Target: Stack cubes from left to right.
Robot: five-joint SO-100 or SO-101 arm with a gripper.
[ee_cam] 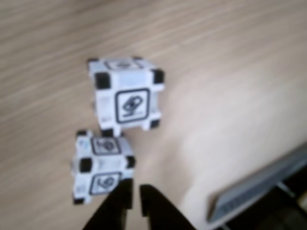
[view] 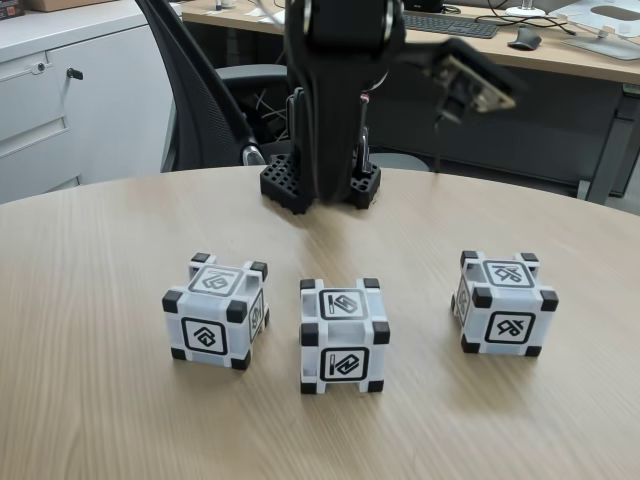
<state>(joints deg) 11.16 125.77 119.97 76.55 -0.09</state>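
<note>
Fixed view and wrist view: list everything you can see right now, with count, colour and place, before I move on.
Cubes: three, white with black corners, in a row on the table in the fixed view: left, middle, right; none stacked. Two of them show in the wrist view.
Table: one, light wood, round edge.
Chair: one, black, behind the table.
Cabinet: one, white, far left.
Desk: one, wood-topped, at the back.
Keyboard: one, black, on the desk.
Mouse: one, dark, on the desk.
Arm: one, black, on a black base at the table's far side.
Claw: one, black, fingers nearly together, holding nothing, just right of the nearer cube in the wrist view.
</note>
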